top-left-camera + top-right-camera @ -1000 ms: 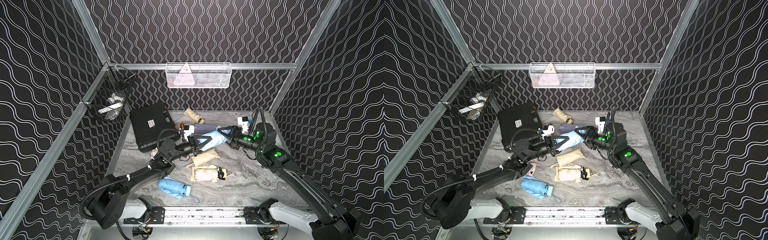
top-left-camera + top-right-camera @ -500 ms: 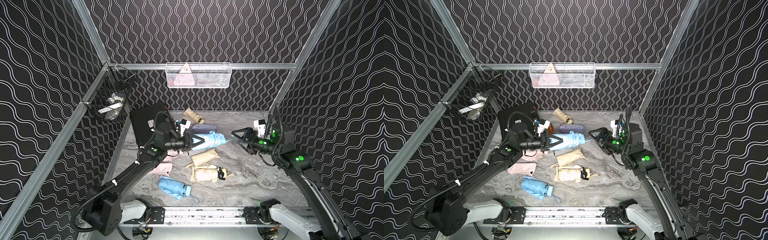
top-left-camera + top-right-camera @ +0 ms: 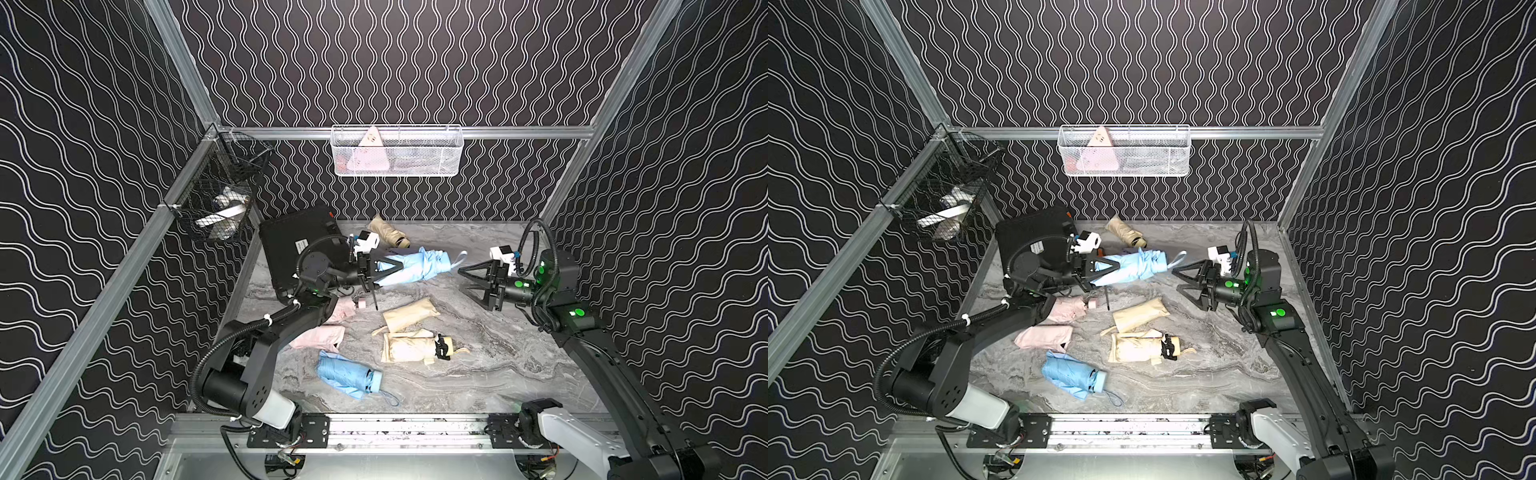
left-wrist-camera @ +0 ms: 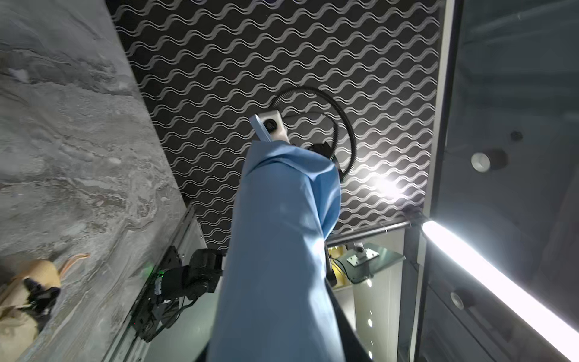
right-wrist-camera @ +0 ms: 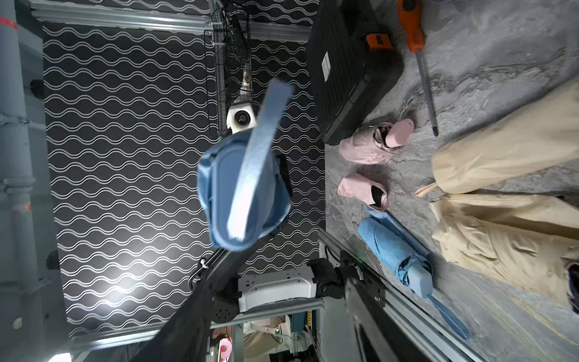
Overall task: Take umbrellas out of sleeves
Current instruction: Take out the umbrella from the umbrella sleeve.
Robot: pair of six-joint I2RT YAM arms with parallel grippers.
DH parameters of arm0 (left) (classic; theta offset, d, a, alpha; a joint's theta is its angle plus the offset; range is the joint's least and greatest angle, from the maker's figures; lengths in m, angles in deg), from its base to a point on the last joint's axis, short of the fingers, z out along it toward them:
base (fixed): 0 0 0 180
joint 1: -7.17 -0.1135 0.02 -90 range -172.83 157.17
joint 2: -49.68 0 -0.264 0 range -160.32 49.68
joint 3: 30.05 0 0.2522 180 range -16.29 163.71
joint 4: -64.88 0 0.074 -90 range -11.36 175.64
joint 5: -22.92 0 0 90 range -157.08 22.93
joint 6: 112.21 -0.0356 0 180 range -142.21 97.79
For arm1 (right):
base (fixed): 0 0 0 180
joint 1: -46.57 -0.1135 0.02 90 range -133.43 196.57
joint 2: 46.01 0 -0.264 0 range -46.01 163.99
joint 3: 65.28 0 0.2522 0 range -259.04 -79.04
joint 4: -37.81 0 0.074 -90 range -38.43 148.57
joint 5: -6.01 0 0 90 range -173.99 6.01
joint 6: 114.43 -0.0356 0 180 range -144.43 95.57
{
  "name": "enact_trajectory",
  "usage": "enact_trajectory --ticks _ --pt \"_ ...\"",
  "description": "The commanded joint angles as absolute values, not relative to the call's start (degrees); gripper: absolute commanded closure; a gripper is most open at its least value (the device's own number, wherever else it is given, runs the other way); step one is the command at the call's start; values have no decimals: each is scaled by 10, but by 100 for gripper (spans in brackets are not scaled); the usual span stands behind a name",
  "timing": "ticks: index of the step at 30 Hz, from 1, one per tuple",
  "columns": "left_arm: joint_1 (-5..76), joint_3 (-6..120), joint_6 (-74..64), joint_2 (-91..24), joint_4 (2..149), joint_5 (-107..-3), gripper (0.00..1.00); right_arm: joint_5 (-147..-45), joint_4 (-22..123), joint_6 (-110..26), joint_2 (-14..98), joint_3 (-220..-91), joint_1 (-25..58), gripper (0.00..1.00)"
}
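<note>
Just off the black hard case (image 3: 295, 245), above the grey marbled surface (image 3: 490, 374), your left claw (image 3: 388, 270) is clenched on the closed end of the smooth light blue fabric sleeve (image 3: 415, 267). It holds the sleeve level and clear of the surface, which gives the umbrella inside room to slide out. The stubby blue handle (image 5: 219, 194) and flat wrist loop (image 3: 458, 258) poke from the sleeve's mouth, on the end pointing away from the case. Your right claw (image 3: 462, 279) faces that end, farther from the case, with its jaws spread and nothing in them, near the loop but apart from it. I judge your next move is to close on the handle and draw it away from the case, with the left claw pinning the sleeve.
</note>
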State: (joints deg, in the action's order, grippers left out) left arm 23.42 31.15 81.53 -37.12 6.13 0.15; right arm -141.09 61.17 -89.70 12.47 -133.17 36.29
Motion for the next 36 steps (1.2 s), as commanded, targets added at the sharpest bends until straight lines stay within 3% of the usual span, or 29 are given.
enact_trajectory --ticks 1,21,26,32,36 --pt "233 322 886 -367 -54 30 79 -1440 634 -854 135 -1360 363 32" --pt "245 297 714 -290 188 37 79 -1453 639 -831 191 -1422 321 37" --pt "257 308 619 -263 324 31 79 -1451 633 -832 203 -1425 305 43" --pt "265 353 436 -228 589 21 79 -1453 635 -826 206 -1421 290 50" --pt "266 357 424 -227 610 17 80 -1458 624 -832 197 -1409 286 51"
